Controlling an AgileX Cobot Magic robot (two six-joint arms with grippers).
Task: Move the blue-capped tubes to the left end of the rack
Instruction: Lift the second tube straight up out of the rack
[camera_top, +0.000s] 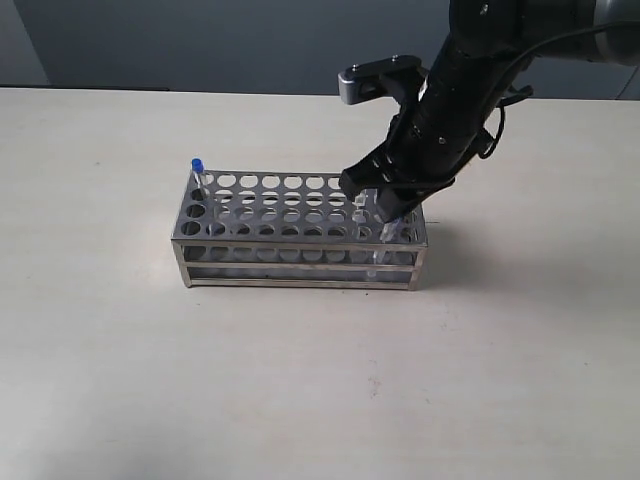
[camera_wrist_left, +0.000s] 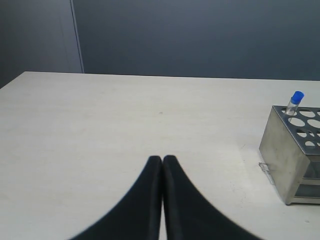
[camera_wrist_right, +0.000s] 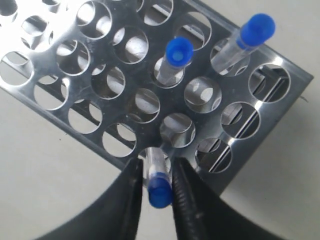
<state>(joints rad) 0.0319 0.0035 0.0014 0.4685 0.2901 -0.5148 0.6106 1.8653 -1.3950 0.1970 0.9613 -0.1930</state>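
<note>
The silver rack (camera_top: 290, 262) stands mid-table. One blue-capped tube (camera_top: 199, 175) rises from its back left corner, and it shows again in the left wrist view (camera_wrist_left: 295, 100) on the rack (camera_wrist_left: 282, 150). My right gripper (camera_top: 381, 208) reaches down over the rack's right end. In the right wrist view its fingers (camera_wrist_right: 157, 172) stand open around a blue-capped tube (camera_wrist_right: 159, 189) seated in an edge hole of the rack (camera_wrist_right: 215, 117). Two more blue-capped tubes (camera_wrist_right: 177, 54) (camera_wrist_right: 254, 33) stand in holes nearby. My left gripper (camera_wrist_left: 162, 159) hovers shut over bare table, left of the rack.
The pale tabletop (camera_top: 120, 380) spreads around the rack on all sides. A dark wall (camera_wrist_left: 200, 35) rises behind the table's far edge. The right arm's dark body (camera_top: 470, 80) leans in from the upper right.
</note>
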